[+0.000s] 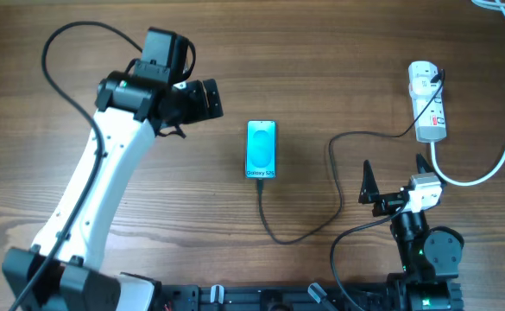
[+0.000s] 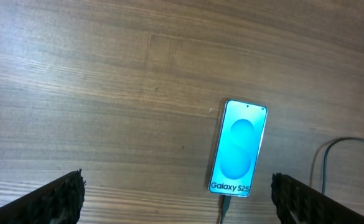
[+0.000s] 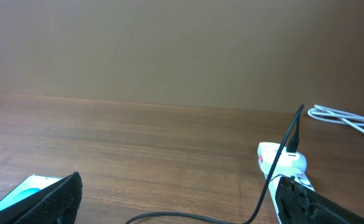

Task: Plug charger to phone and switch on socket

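Overhead, the phone (image 1: 261, 149) lies flat near the middle of the worktop (image 1: 321, 52). Its screen faces up and glows turquoise, its long axis runs 12 to 6 o'clock, and "Galaxy" lettering sits at its 6 o'clock short edge. The charger (image 1: 261, 203) meets that same edge. Its thin black cable drops toward 6 o'clock, curls round toward 3 o'clock, climbs, and runs on to the socket (image 1: 428, 108), ending at a white block on the strip's 12 o'clock end. The socket is a white strip toward 2 o'clock from the phone, well apart from it, with small red marks on its face; its switch position cannot be told. A thick white cord (image 1: 481, 180) leaves its 6 o'clock end and sweeps off toward 1 o'clock.

At 9 o'clock of the phone, near but apart, hang the left fingers (image 2: 60, 196). The left arm rises from the 7 o'clock corner, leans toward 12 o'clock, then bends at the wrist toward 3 o'clock. In the left wrist view the fingers stand spread wide with nothing held.

The right fingers (image 1: 367, 183) are at 4 o'clock of the phone and point toward 12 o'clock. The right arm is folded compactly over its base at the 5 o'clock edge. These fingers are also spread wide and empty, and the charger's cable passes just beside them.
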Robot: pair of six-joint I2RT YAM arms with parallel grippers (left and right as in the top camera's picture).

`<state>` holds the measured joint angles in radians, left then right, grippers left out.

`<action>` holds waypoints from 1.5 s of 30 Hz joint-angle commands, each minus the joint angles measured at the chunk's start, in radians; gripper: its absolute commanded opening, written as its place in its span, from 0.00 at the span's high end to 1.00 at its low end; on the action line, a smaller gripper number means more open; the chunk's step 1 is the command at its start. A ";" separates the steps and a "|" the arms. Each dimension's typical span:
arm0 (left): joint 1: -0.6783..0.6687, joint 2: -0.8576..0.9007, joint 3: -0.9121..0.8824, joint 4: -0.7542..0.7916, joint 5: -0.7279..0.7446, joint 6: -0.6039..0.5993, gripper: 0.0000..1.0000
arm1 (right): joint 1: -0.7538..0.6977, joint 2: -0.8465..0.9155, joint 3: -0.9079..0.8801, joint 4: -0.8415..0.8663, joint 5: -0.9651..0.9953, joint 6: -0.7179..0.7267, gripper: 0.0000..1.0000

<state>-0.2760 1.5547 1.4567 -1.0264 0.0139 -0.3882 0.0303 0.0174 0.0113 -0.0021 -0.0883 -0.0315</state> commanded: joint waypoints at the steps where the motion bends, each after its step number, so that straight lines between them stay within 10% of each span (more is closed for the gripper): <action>1: 0.004 -0.059 -0.133 0.066 -0.014 -0.009 0.00 | 0.005 -0.014 -0.006 0.003 0.013 0.006 0.00; 14: 0.025 -0.214 -0.294 -0.006 -0.027 -0.009 0.00 | 0.005 -0.014 -0.006 0.003 0.013 0.006 0.00; 22: 0.078 -0.392 -0.578 0.317 0.179 0.228 0.00 | 0.005 -0.014 -0.006 0.003 0.013 0.006 0.00; 45: 0.145 -0.989 -1.077 0.714 0.213 0.228 0.00 | 0.005 -0.014 -0.006 0.003 0.013 0.006 0.00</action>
<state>-0.1371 0.6308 0.4362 -0.3492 0.2153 -0.1764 0.0303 0.0154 0.0090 -0.0017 -0.0853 -0.0311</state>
